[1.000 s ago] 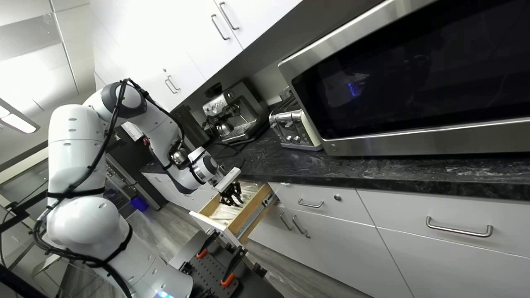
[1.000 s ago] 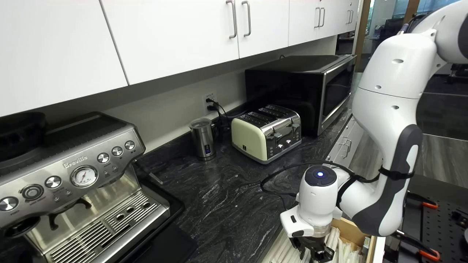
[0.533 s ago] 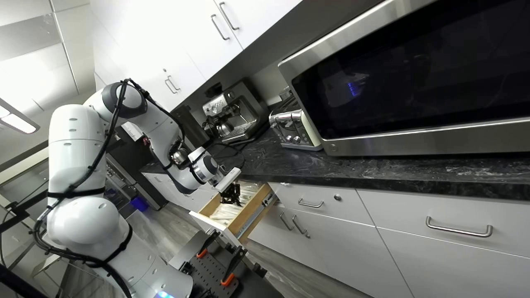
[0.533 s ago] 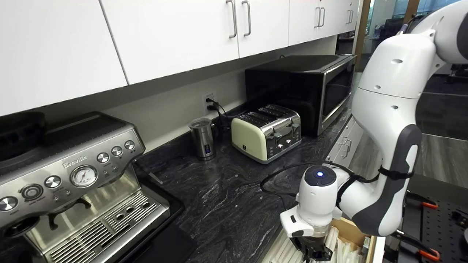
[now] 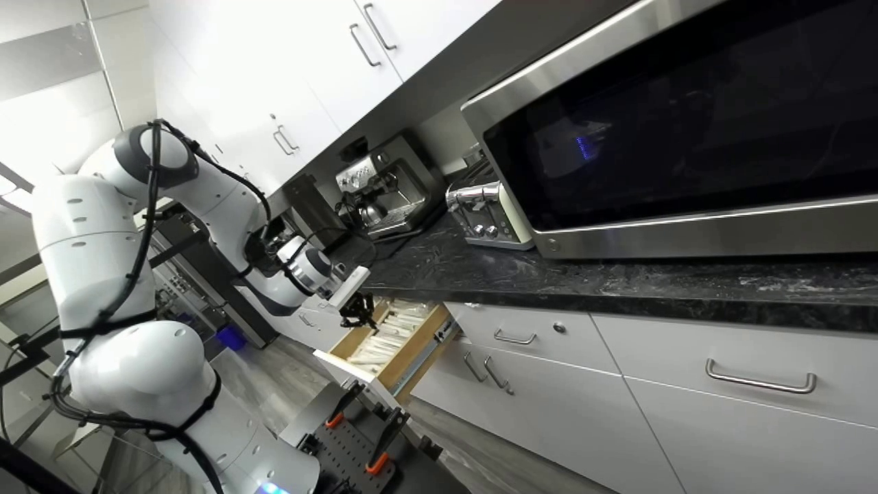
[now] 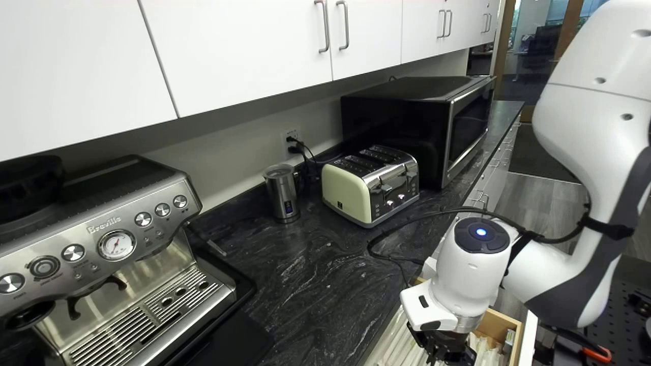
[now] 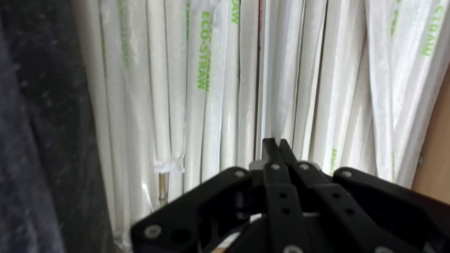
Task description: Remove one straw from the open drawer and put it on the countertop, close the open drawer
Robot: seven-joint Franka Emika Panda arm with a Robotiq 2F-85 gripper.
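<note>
The open drawer point(image 5: 413, 348) has pale wood sides and holds many white-wrapped straws point(image 5: 384, 343). It also shows in an exterior view point(image 6: 501, 325). In the wrist view the straws point(image 7: 204, 116) lie side by side, some with green print. My gripper point(image 7: 277, 142) is over the drawer with its fingertips pinched together on the end of one wrapped straw point(image 7: 282, 112). How far that straw is lifted is hard to tell. The gripper also shows in both exterior views point(image 5: 374, 328) point(image 6: 450, 355). The dark stone countertop point(image 6: 305, 274) runs beside the drawer and at the wrist view's left edge point(image 7: 45, 140).
On the countertop stand an espresso machine point(image 6: 127, 254), a metal frother point(image 6: 282, 195), a cream toaster point(image 6: 351, 195) and a microwave point(image 6: 407, 117). A cable point(image 6: 376, 239) trails from the arm over the counter. A black perforated board point(image 5: 353, 439) lies below the drawer front.
The gripper first closes over the straws. Then the arm shifts left in an exterior view, and to the right in an exterior view, still over the drawer. The drawer stays open.
</note>
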